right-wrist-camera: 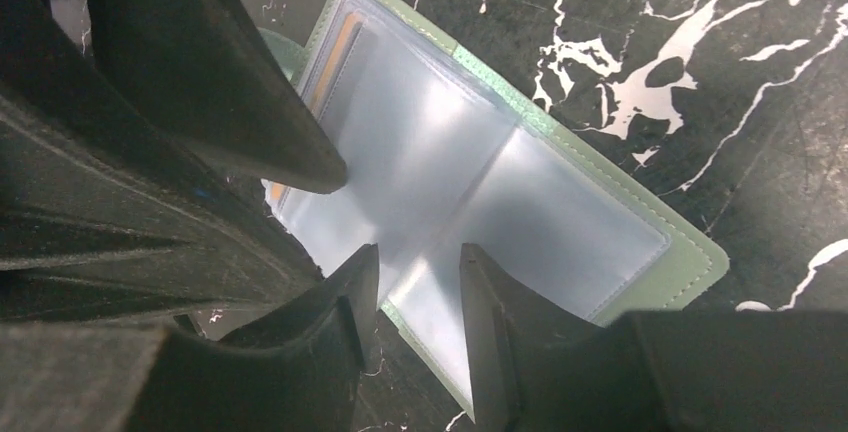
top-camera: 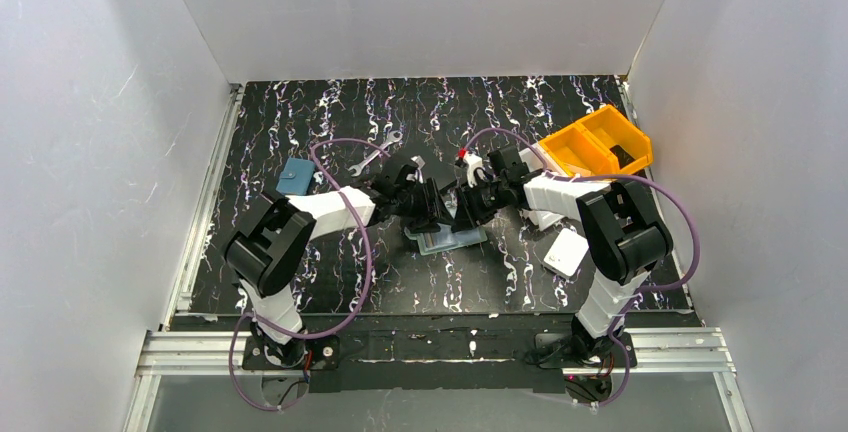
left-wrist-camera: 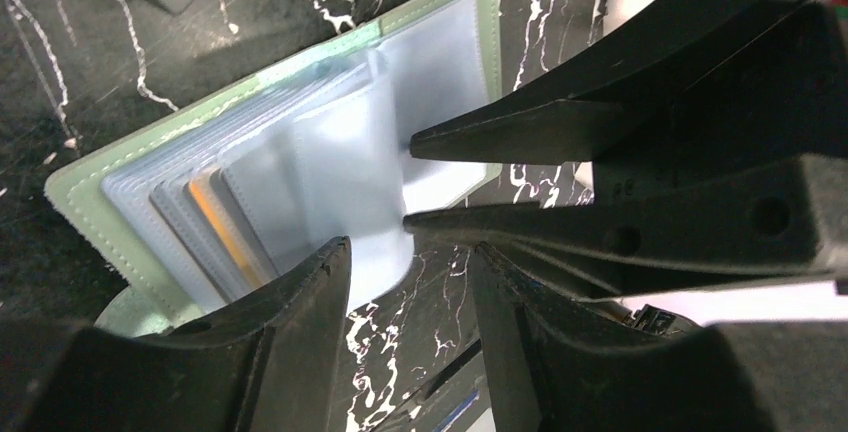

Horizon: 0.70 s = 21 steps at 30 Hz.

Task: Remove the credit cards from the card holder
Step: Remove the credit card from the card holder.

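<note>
Credit cards [left-wrist-camera: 215, 217] aren't out yet, I only spot one tan-orange edge tucked in the clear sleeves of the card holder [right-wrist-camera: 695, 260], lying open on the table [right-wrist-camera: 700, 72] right between the arms. Right gripper [right-wrist-camera: 418, 280] has its jaws spread around a sleeve leaf, left gripper [left-wrist-camera: 410, 290] is spread too, neither clamping anything far as I can tell. Feels like the flipping-through stage; next one side probably needs to pin the holder while the other pinches that edge out.
</note>
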Available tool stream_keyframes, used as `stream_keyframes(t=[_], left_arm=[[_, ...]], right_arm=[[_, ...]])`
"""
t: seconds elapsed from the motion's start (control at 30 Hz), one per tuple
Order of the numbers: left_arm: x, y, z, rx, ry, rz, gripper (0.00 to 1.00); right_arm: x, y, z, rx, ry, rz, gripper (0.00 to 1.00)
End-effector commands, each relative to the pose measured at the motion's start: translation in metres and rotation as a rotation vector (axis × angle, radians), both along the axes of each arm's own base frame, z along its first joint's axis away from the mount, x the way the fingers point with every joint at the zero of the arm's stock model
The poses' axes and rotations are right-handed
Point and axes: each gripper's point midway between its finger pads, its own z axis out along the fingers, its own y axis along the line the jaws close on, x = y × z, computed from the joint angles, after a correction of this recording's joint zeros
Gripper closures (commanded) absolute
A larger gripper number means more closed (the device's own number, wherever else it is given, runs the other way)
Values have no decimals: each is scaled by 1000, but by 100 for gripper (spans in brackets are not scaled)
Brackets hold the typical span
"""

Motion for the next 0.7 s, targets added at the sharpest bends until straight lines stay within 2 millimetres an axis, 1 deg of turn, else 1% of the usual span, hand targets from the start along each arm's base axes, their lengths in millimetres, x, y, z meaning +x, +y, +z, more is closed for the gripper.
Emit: stream_keyframes(t=[0.0, 0.1, 0.2, 0.3, 0.37, 0.4, 0.5, 0.6, 0.67], left_arm=[[12, -13, 19, -46, -42, -17, 53], [17, -18, 25, -74, -63, -19, 53], [20, -22, 26, -90, -72, -15, 53], [23, -24, 22, -86, -66, -14, 53], [23, -22, 20, -77, -69, -2, 53], [24, -19, 20, -70, -76, 6, 52], [24, -6, 28, -39, -128, 42, 51], [20, 10, 29, 22, -144, 64, 50], [17, 20, 29, 71, -154, 68, 50]], right_arm=[[8, 3, 18, 9, -67, 39, 51], [16, -3, 34, 21, -115, 10, 45], [28, -14, 49, 31, -159, -49, 45], [36, -24, 56, 40, -173, -90, 46], [36, -25, 57, 48, -172, -92, 47], [35, -24, 57, 53, -168, -89, 48], [29, -20, 54, 78, -140, -62, 51], [24, -15, 52, 98, -111, -36, 57], [18, -9, 55, 123, -110, -6, 58]])
